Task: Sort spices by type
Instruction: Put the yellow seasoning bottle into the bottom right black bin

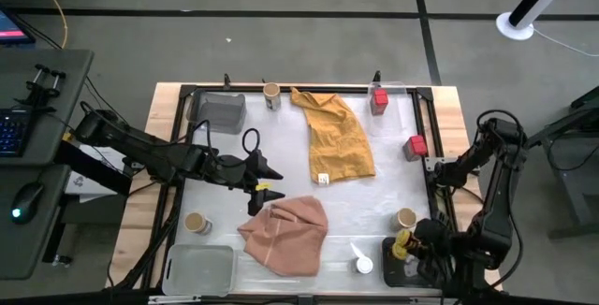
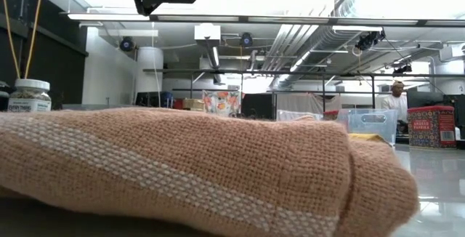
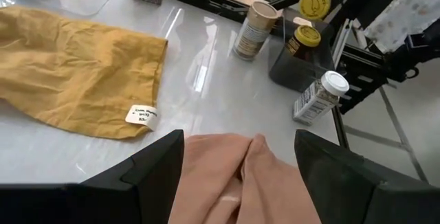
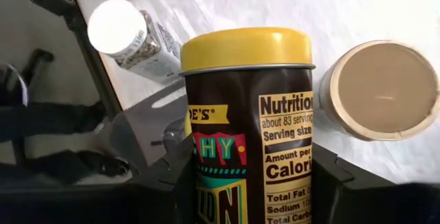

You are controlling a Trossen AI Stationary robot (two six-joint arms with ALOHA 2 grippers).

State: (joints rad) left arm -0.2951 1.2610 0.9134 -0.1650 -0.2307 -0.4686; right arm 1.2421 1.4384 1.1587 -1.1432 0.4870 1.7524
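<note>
Yellow-lidded jar (image 4: 247, 124), base cut off

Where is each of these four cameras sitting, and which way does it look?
High view: above the table, looking straight down; both arms show.
Low view: at table-top height, looking across the pink cloth into the room; an arm hangs above.
Left wrist view: on the left arm, past the open left gripper over the cloth.
Right wrist view: on the right arm, right gripper holding a yellow-lidded jar.
Both wrist views share the white-lidded jar.

Bare tabletop (image 1: 281, 151) between both cloths
</note>
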